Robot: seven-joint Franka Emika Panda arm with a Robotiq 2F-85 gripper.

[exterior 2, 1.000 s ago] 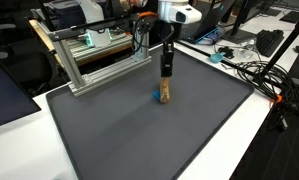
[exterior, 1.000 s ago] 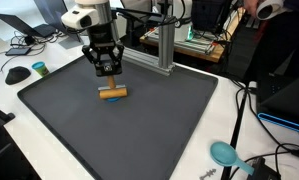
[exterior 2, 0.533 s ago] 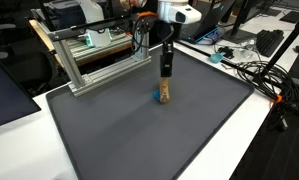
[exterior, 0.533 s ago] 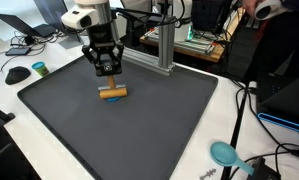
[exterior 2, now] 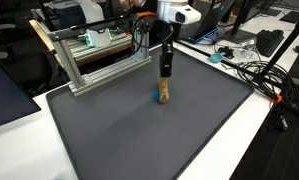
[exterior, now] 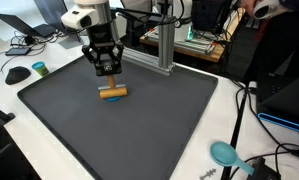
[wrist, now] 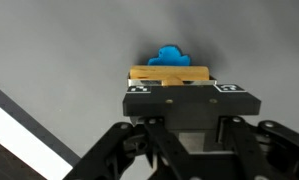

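Wrist view puts one wooden roller (wrist: pixel 169 75) right at the tips of the claw (wrist: pixel 181 98), and one small blue piece (wrist: pixel 169 54) just past the roller, touching its far edge. Counting what stands around: one arm, one claw, one roller, one blue piece, one dark mat (exterior: pixel 149 135) under all of it, one aluminium frame (exterior 2: pixel 99 62) standing behind the claw, and one teal round thing (exterior: pixel 223 152) off the mat, well apart from the claw.

The claw's jaws are drawn in and clamped on the upper part of the wooden roller; in an exterior view the claw (exterior: pixel 109 78) points straight down and the roller (exterior: pixel 113 94) sits directly beneath its fingertips, low on the mat. Whether the roller rests on the mat or hangs just clear of it, I cannot tell.

The roller's long axis lies level and runs side to side across the wrist view, staying within the width of the claw's tip. In an exterior view the roller (exterior 2: pixel 165 93) is seen end-on below the claw (exterior 2: pixel 165 76), so it looks narrow and upright, with the blue piece (exterior 2: pixel 156 96) tucked low against one side of it.
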